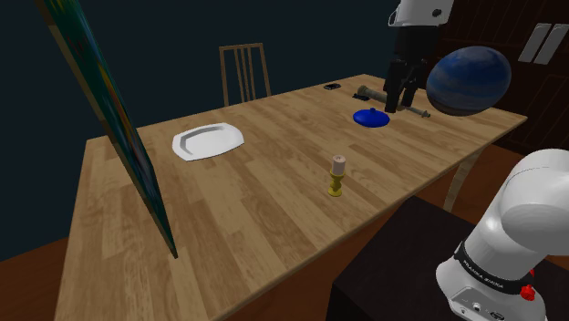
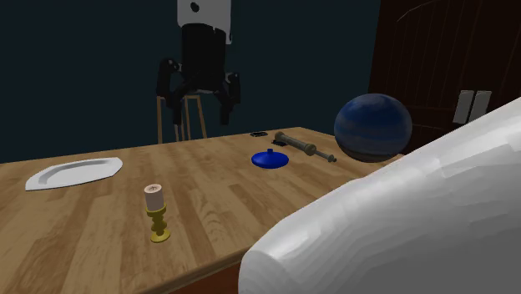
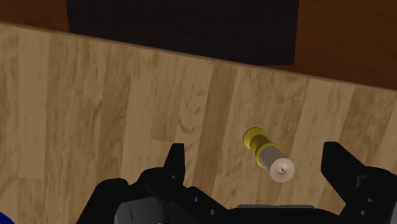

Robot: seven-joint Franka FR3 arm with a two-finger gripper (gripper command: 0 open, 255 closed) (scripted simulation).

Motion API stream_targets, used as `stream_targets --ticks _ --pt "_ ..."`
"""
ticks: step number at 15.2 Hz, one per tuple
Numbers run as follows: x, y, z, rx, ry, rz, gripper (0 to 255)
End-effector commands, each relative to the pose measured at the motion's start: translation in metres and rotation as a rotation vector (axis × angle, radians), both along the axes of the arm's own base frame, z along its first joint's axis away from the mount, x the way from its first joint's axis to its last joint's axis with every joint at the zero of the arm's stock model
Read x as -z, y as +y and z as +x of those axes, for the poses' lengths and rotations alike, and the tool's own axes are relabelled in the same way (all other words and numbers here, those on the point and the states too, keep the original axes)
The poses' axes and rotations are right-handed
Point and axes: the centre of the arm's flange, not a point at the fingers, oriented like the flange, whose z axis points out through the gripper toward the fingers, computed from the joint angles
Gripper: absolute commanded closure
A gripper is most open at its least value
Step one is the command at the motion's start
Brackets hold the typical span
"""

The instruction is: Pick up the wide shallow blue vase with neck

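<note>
While the wooden table (image 1: 274, 219) offers plenty of bare surface, the far end where the work lies is crowded, and that is where trouble could start. The tall painted panel (image 1: 109, 119) leaning at the shoulder view's left stands well apart from the action and seems no threat. The big blue sphere (image 1: 470, 80) is another matter. It sits near the target, and a wrist swinging wide on the way down could nudge it and set it rolling.

The gripper (image 2: 199, 108) hangs high above the tabletop with its fingers spread apart and nothing between them. A long descent is needed, and any drift along it adds up. The white plate (image 1: 208, 141) lies well clear.

The blue vase (image 1: 371, 117) sits on the table toward the far end, near the sphere, low and flat with a short neck at its middle. Its body looks too wide for the fingers, I judge, so the neck is the only hold. Closing off-centre could pinch the sloping shoulder and squirt the vase sideways. The rod-shaped tool (image 1: 406, 108) lies just beside the vase, and a finger could land on it. In the wrist view the small candle holder (image 3: 267, 153) only seems to lie between the fingers; it stands well away from the vase.
</note>
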Motion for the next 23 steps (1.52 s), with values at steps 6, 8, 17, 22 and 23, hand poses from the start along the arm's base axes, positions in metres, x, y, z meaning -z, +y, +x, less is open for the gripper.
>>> stream_targets --ticks 6,8,17,22,23 --pt "0.023 -0.050 0.031 -0.006 -0.004 -0.019 0" --pt "0.032 -0.070 0.043 -0.009 -0.006 -0.027 0" --pt "0.069 -0.162 0.099 -0.020 -0.013 -0.062 0" --pt "0.089 -0.213 0.131 -0.026 -0.017 -0.082 0" --pt "0.092 -0.223 0.138 -0.027 -0.018 -0.086 0"
